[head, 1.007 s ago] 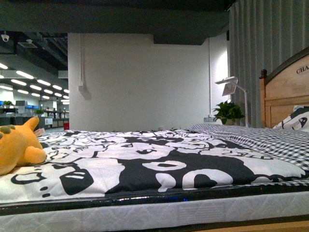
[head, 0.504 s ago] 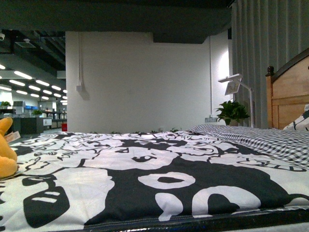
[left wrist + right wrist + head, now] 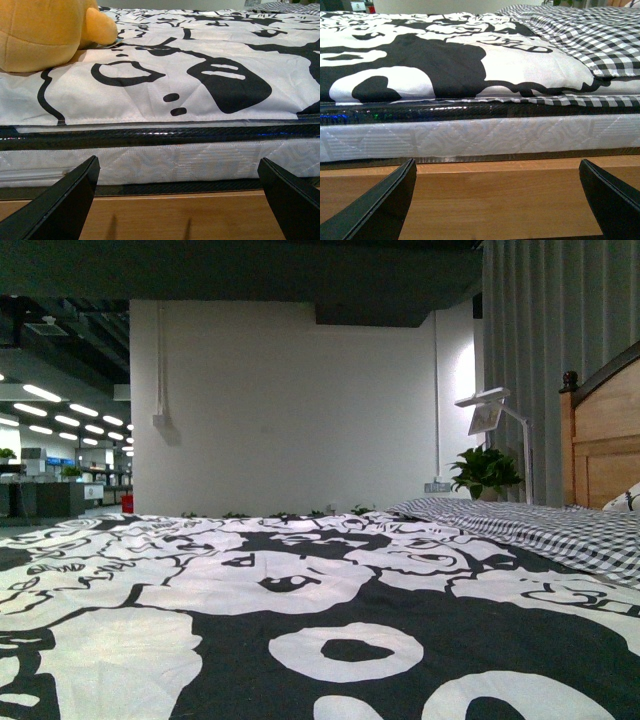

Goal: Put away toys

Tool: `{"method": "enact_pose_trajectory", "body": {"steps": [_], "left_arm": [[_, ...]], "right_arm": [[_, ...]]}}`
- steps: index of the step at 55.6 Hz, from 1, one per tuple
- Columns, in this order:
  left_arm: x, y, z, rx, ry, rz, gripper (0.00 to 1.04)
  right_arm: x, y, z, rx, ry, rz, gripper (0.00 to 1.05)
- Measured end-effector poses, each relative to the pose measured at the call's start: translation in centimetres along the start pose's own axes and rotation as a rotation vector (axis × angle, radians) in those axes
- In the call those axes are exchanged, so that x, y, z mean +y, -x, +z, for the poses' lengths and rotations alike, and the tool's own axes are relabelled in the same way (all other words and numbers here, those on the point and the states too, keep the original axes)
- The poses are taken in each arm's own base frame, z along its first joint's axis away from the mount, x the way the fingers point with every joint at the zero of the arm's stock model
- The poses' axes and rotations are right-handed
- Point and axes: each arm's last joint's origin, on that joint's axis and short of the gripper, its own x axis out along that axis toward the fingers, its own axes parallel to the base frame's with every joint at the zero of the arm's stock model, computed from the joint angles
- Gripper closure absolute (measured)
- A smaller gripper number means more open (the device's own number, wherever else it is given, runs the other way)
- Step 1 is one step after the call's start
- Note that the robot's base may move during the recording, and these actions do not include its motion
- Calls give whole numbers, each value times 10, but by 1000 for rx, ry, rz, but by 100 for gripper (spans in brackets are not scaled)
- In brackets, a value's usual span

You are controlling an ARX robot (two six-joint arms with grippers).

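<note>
Front view, bed: the black-and-white cover (image 3: 300,640) fills the near ground, with a checked blanket (image 3: 560,530) and a wooden headboard (image 3: 605,440) towards the right; neither my arms nor the toy show here
Left wrist view, toy: the orange-yellow plush (image 3: 45,30) rests on the cover close to the mattress edge, higher than my left gripper (image 3: 178,160) and off to one side of its opening
Left wrist view, tool: my left gripper is spread wide and empty, low down, facing the mattress side (image 3: 225,157)
Right wrist view, tool: my right gripper (image 3: 497,161) is also spread wide, holding nothing, facing the bed frame (image 3: 495,185); no toy here
Step in hand: I judge it is reaching for the plush with my left arm
Doing it well: lift clear of the mattress edge, line the opening up on the rounded body rather than the small limb, and keep my fingertips off the cover so no fabric gets pinched
</note>
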Motion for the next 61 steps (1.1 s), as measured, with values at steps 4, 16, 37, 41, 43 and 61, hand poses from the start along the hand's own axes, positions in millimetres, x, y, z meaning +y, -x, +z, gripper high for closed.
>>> {"method": "enact_pose_trajectory", "body": {"steps": [4, 16, 37, 41, 43, 61], "left_arm": [[0, 0, 0, 0, 0, 0, 6], [0, 0, 0, 0, 0, 0, 6], [0, 0, 0, 0, 0, -2, 6], [0, 0, 0, 0, 0, -1, 6], [0, 0, 0, 0, 0, 0, 6], [0, 0, 0, 0, 0, 1, 6]], "right_arm": [[0, 0, 0, 0, 0, 1, 6], [0, 0, 0, 0, 0, 0, 6], [0, 0, 0, 0, 0, -3, 6], [0, 0, 0, 0, 0, -3, 6], [0, 0, 0, 0, 0, -3, 6], [0, 0, 0, -2, 0, -2, 6]]}}
